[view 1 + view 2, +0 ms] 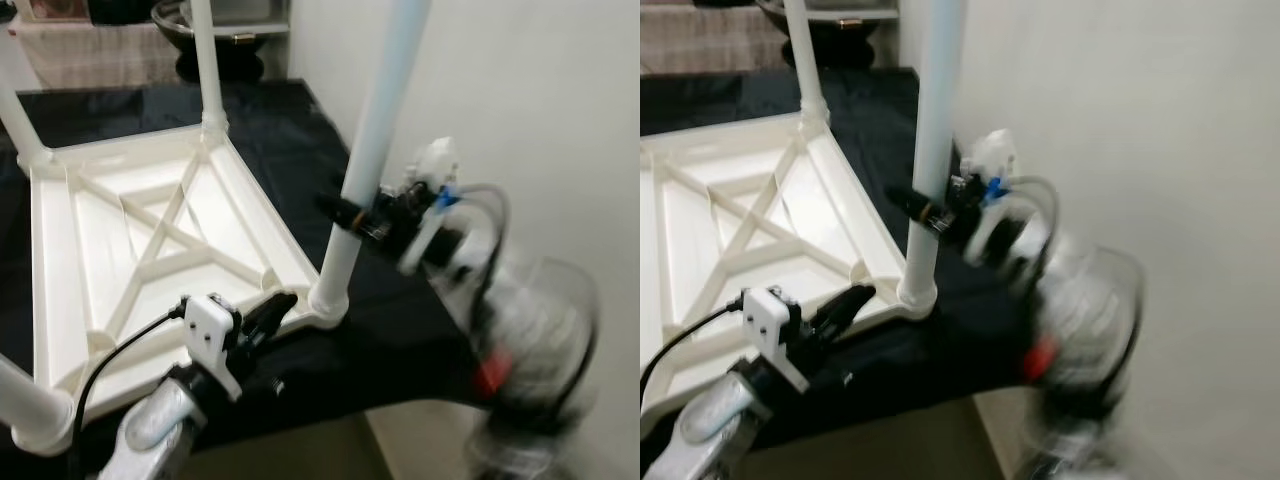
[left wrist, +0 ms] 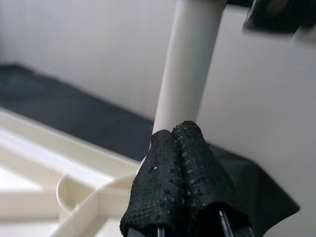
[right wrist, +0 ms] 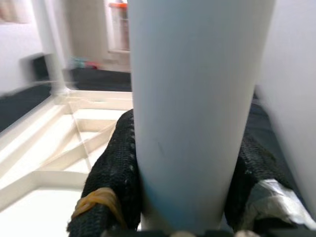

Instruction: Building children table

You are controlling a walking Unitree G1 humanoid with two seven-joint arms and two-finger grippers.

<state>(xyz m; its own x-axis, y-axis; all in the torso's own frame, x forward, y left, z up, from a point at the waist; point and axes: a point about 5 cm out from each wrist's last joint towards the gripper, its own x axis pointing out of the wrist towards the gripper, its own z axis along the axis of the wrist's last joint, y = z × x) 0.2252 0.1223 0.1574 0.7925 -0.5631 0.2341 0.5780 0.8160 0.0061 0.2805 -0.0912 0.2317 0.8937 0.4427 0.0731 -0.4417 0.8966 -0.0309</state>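
White plastic children's table top (image 1: 160, 250), upside down on a black cloth (image 1: 290, 130), ribbed underside facing up with diagonal cross-braces meeting near its middle. Legs: white round tubes standing upright in corner sockets. Near-right leg (image 1: 365, 160) seated in the corner socket (image 1: 328, 303) closest to the white wall (image 1: 520, 100); far-right leg (image 1: 205, 60) upright at the back corner; far-left leg (image 1: 18, 120) and near-left leg (image 1: 25, 405) partly in frame at the left edge. Right gripper (image 1: 350, 215): clamped on the near-right leg partway up its length, one black finger either side of the tube, as the right wrist view confirms with textured fingers (image 3: 111, 173) hugging the tube; arm behind it blurred. Left gripper (image 1: 275, 305): low at the table top's near edge, just beside the corner socket, its two fingertips (image 2: 173, 163) pressed together with nothing between them, pointing at the base of the near-right leg (image 2: 190, 64). Background: dark bowl-shaped object (image 1: 210, 30) on a shelf beyond the cloth.
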